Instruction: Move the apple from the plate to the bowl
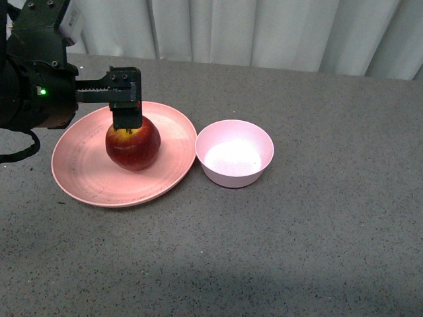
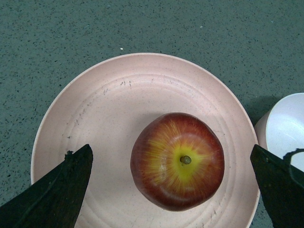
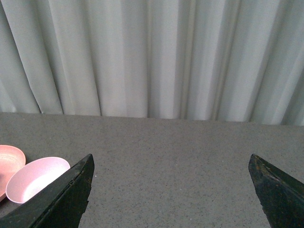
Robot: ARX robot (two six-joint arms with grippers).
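A dark-red apple (image 1: 133, 143) with a yellow patch round its stem sits upright on the wide salmon-pink plate (image 1: 79, 168). Directly over it hangs my left gripper (image 1: 125, 117), open. The left wrist view looks down on the apple (image 2: 177, 160) centred between the spread fingers (image 2: 59, 192), with a gap on both sides, and shows the plate (image 2: 118, 99) under it. The small pale pink bowl (image 1: 234, 153) stands empty just right of the plate; part of the bowl (image 2: 287, 126) shows here too. My right gripper (image 3: 171, 164) is open over bare table, seen only by its own camera.
Grey speckled tabletop (image 1: 317, 244) stretches in front and to the right. A pale curtain (image 1: 264, 30) hangs along the far edge. In the right wrist view the bowl (image 3: 35, 178) and a sliver of the plate (image 3: 9, 161) sit at one side.
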